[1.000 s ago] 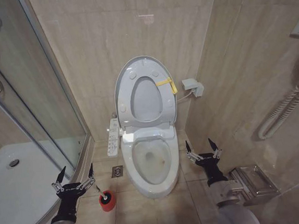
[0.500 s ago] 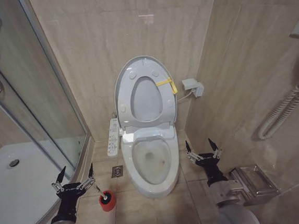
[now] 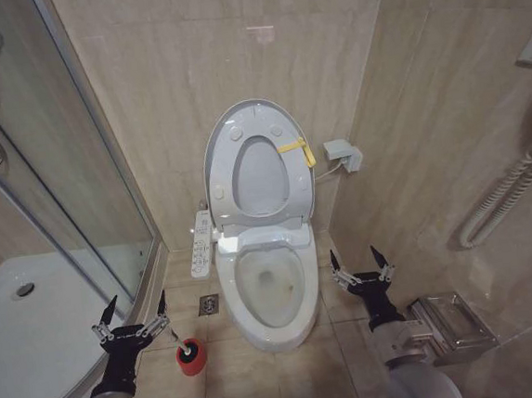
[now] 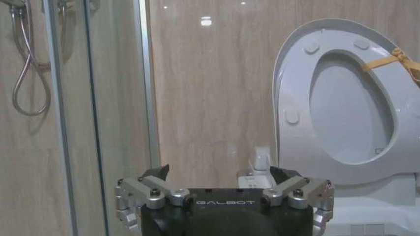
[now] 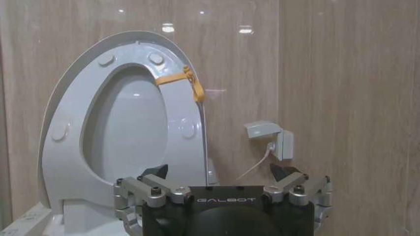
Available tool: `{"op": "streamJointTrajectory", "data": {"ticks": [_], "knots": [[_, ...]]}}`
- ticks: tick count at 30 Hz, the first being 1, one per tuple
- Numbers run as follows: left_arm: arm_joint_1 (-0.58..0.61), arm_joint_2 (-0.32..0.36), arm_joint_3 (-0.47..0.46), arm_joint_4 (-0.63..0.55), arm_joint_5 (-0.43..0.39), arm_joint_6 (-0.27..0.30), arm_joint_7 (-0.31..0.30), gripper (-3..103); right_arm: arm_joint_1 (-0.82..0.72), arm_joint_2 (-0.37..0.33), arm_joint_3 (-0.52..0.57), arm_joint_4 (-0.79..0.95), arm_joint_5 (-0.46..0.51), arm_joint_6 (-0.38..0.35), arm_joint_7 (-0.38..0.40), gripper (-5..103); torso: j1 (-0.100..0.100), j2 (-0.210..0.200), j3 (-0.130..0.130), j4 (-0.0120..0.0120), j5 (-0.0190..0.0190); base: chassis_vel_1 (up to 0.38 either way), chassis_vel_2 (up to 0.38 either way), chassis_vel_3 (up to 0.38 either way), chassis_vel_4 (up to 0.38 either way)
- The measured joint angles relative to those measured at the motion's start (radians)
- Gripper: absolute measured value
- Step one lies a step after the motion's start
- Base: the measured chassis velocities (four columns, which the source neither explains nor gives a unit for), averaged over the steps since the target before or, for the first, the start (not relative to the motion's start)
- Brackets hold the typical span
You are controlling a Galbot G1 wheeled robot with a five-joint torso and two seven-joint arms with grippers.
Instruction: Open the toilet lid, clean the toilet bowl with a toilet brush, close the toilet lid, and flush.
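Observation:
The toilet lid (image 3: 259, 176) stands raised against the back wall, with the ring seat and its yellow tag (image 3: 296, 147) up in front of it. Below them the toilet bowl (image 3: 274, 287) lies exposed, faintly brown inside. The toilet brush (image 3: 176, 338) sits in a red holder cup (image 3: 191, 356) on the floor left of the bowl. My left gripper (image 3: 138, 308) hovers open just left of the cup, apart from it. On the other side of the bowl my right gripper (image 3: 356, 264) is open and holds nothing. The raised lid (image 4: 298, 118) (image 5: 69, 147) faces both wrist cameras beyond the open left gripper (image 4: 220, 172) and right gripper (image 5: 218, 172).
A glass shower enclosure (image 3: 78, 178) and white shower tray (image 3: 24, 313) close off the left. A floor drain (image 3: 208, 304) and the seat's control panel (image 3: 200, 245) lie left of the bowl. A wall socket (image 3: 341, 155) and a metal fitting (image 3: 454, 324) are on the right.

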Motion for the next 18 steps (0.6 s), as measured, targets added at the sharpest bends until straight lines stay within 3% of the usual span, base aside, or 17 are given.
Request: {"op": "streamJointTrajectory", "data": {"ticks": [18], "knots": [[0.0, 0.0, 0.0, 0.0, 0.0, 0.0, 0.0, 100, 0.0, 0.0, 0.0, 0.0, 0.0, 0.0, 0.0, 100, 0.0, 0.0, 0.0, 0.0, 0.0, 0.0, 0.0, 0.0, 0.0]]}}
